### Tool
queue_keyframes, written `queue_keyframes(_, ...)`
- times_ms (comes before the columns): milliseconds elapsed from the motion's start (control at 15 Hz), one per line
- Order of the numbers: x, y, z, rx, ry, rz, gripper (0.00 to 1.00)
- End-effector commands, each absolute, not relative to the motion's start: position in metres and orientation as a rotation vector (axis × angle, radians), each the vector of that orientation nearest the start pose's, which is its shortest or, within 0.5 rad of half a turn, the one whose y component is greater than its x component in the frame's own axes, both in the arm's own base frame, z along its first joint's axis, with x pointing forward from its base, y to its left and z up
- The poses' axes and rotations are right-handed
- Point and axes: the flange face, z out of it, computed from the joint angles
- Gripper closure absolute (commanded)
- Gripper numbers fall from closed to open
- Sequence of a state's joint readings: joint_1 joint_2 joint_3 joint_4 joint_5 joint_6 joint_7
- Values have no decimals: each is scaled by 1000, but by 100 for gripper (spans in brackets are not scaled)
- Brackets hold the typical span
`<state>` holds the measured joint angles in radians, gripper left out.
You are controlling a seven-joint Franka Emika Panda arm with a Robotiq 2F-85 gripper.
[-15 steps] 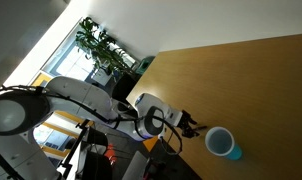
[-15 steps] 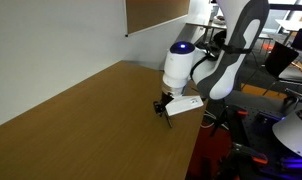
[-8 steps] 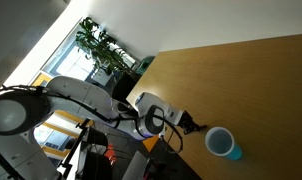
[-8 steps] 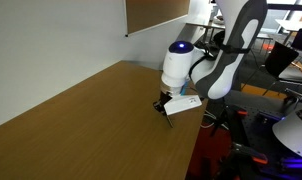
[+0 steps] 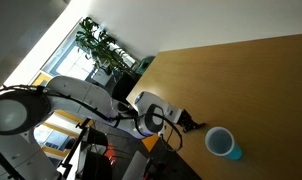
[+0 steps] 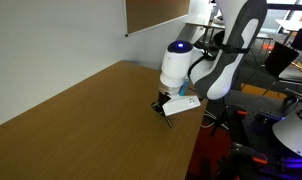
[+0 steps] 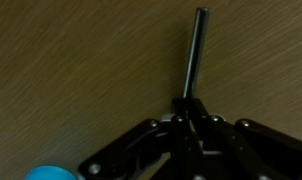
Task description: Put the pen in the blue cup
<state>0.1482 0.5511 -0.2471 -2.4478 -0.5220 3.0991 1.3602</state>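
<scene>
One pen (image 7: 195, 55) is all that's being carried here, and in the wrist view the gripper (image 7: 191, 108) is pinching it by its near end, the two fingers drawn almost fully together on the dark stick while the rest of it is pointing away over the wooden table (image 7: 61, 70). Holding it by the tip like that is making sense, I reckon: the long free part is staying clear of the fingers, ready to be tipped into an opening. The blue cup (image 7: 46, 173) is just peeking in at the bottom edge of that view, off to one side and apart from the pen, so the pen isn't over it yet. In an exterior view the gripper (image 5: 194, 126) is hanging low over the table near its edge, with the cup (image 5: 222, 143) standing upright just beside it, mouth facing up. Whether the pen's far end is touching the wood or floating just above it, I can't tell. Compared with a second ago, the gripper is sitting no closer to the cup in that view, and the cup is staying exactly where it was.
</scene>
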Motion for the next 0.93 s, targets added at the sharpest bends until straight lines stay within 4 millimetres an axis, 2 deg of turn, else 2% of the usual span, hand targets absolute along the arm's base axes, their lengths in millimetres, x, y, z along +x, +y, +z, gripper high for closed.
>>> queue_keyframes(0, 465, -11, 123, -2908, 1381, -275, 97)
queue_keyframes(333, 482, -9, 175, -2921, 1381, -231, 97)
queue_keyframes(667, 514, -4, 235, -2961, 1161, 22, 97)
queue_keyframes(867, 540, -9, 267, -3022, 1043, 58, 97)
